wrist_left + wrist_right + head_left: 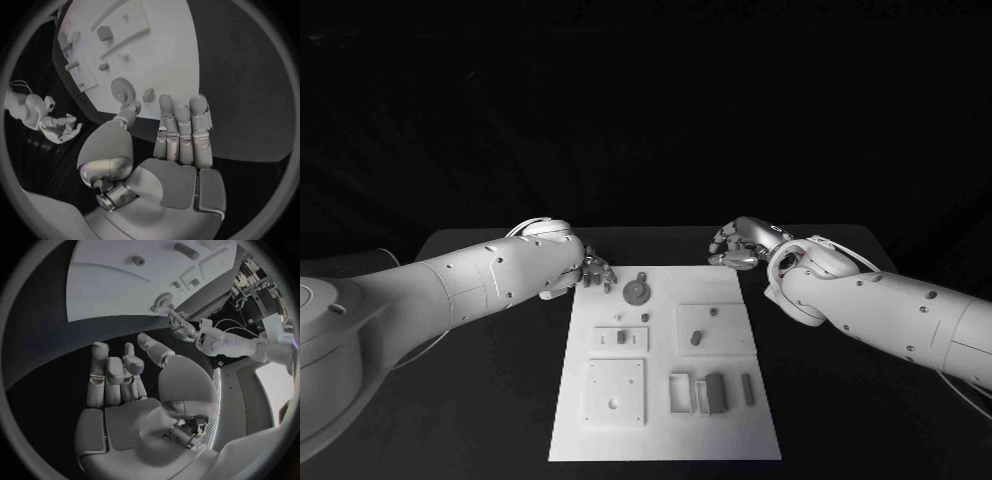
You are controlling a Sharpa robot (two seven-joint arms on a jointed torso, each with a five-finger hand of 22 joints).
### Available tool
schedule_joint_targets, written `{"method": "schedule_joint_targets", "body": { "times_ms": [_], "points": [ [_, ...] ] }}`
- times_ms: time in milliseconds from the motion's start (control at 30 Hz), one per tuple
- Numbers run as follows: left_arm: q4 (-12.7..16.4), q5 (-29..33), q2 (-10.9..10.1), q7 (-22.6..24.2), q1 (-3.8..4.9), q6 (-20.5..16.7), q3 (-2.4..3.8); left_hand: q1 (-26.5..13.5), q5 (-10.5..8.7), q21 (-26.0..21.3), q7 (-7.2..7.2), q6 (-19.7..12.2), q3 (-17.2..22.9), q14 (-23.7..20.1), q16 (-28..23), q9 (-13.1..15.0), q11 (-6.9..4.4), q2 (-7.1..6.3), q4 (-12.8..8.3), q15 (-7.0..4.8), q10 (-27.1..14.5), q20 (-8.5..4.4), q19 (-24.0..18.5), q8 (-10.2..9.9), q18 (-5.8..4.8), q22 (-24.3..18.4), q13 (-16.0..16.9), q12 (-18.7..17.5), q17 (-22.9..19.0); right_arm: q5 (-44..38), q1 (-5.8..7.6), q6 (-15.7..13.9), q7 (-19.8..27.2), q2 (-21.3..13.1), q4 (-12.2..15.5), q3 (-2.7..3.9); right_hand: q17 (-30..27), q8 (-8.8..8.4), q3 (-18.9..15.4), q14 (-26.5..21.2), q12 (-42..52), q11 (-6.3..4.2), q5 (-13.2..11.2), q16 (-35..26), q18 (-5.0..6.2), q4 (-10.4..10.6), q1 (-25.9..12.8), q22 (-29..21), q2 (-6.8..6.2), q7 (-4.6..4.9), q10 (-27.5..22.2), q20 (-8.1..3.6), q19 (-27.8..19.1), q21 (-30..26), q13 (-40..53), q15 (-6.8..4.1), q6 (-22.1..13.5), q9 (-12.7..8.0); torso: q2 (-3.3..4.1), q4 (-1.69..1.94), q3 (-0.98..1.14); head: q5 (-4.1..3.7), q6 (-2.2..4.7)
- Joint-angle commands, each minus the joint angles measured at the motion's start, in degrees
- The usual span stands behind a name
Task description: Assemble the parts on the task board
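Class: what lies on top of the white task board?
On the task board lie small grey parts: a round gear, short pegs and upright blocks. Whatever is beneath the board is covered.

Both arms reach in from the sides. The left hand [594, 270] is empty, fingers partly bent and side by side. The right hand [736, 247] is empty too, fingers loosely bent.

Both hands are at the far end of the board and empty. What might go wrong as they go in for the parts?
1. The left hand is low and partly open beside the gear near the task board edge; a sweeping approach could nudge the gear or the small part next to it.
2. The right hand sits at the board's far corner; lowering might catch the edge and shift the board.
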Motion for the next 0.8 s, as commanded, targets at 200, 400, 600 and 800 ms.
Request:
{"method": "schedule_joint_targets", "body": {
  "times_ms": [200,400,600,800],
  "points": [
    [0.0,-0.4,0.6,1.0,-0.16,1.4,0.02,0.6,0.2,0.1,1.39,-1.2,-0.2,-0.5,0.5,-0.1,0.37,0.66,-0.4,0.06,-0.2,0.31,-0.2,-0.1,3.13,1.2,0.1,0.4,-0.1,-0.2,-0.01,0.5,0.2,0.1,0.1,0.03,-0.1,-0.27,0.0,0.0,-0.2,0.28,-0.1,-0.3,0.73,0.4,-0.4,0.8,-0.07,0.53,0.0,-0.17,0.1,-0.4,0.1,-0.31,-0.1,0.1,0.04,0.06,-0.04,-0.1,-0.03],
    [0.1,-0.3,0.6,1.2,-0.17,1.9,0.02,1.0,0.52,0.3,1.27,-0.8,-0.4,-0.5,0.7,-0.1,0.26,1.43,-1.0,-0.01,-0.3,0.3,-0.2,0.2,3.14,1.3,0.1,0.6,-0.2,-0.2,-0.02,0.5,0.2,0.2,0.0,0.03,-0.1,-0.27,0.1,0.0,-0.2,0.28,-0.1,-0.3,0.73,0.5,-0.4,0.8,-0.06,0.53,0.0,-0.18,0.1,-0.4,0.1,-0.3,-0.1,0.1,0.0,0.09,-0.03,-0.08,-0.06],
    [0.1,-0.3,0.5,1.2,-0.17,2.2,0.02,1.4,0.89,0.4,1.22,-0.6,-0.6,-0.5,0.8,-0.2,0.21,1.96,-1.5,-0.04,-0.3,0.29,-0.3,0.3,3.13,1.3,0.1,0.7,-0.3,-0.2,-0.02,0.5,0.2,0.3,0.0,0.03,-0.1,-0.28,0.1,0.0,-0.2,0.29,-0.1,-0.3,0.73,0.5,-0.4,0.8,-0.06,0.53,0.0,-0.18,0.1,-0.4,0.1,-0.3,-0.1,0.1,-0.03,0.03,-0.01,-0.09,0.05],
    [0.2,-0.3,0.5,1.2,-0.18,2.2,0.02,1.6,1.12,0.5,1.19,-0.5,-0.7,-0.5,0.9,-0.2,0.19,2.27,-2.0,-0.06,-0.3,0.28,-0.3,0.3,3.12,1.3,0.0,0.8,-0.4,-0.2,-0.02,0.5,0.2,0.3,-0.1,0.03,-0.1,-0.29,0.1,0.0,-0.2,0.29,-0.1,-0.3,0.73,0.5,-0.4,0.8,-0.05,0.54,0.0,-0.18,0.1,-0.4,0.1,-0.3,-0.1,0.1,0.0,0.04,-0.02,-0.08,0.01]
  ]
}}
